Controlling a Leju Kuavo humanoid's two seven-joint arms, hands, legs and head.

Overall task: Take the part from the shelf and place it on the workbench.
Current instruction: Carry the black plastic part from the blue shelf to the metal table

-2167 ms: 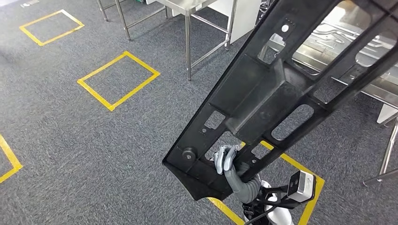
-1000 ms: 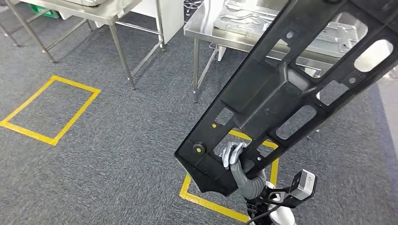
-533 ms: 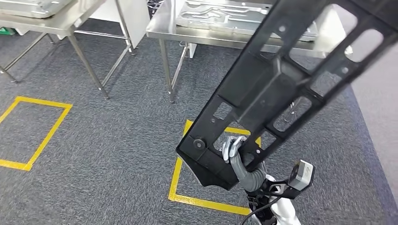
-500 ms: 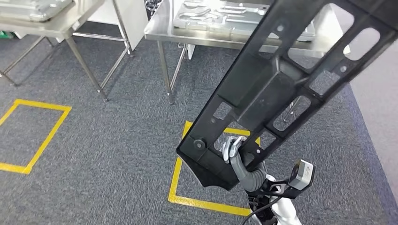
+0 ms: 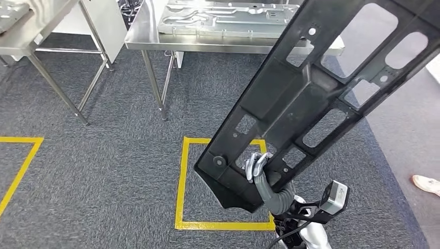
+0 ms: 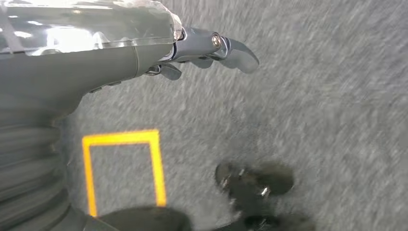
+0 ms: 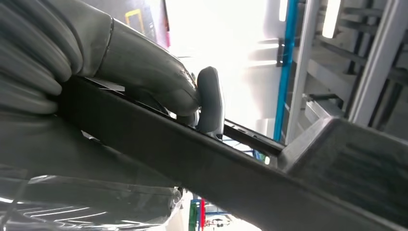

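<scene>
While gripped: part [image 5: 306, 88], no txt.

Black part [image 5: 306, 98]: upper end cut off by top and right edges, head view; covers part of workbench [image 5: 140, 39] top and part of the yellow floor square [image 5: 181, 181].
Right hand [image 5: 257, 168]: fingers visible, curled over part's edge, gripping it.
Left wrist view: carpet blurred.
Shoe [image 5: 426, 182] beside part, at frame edge, wearer cut off.
</scene>
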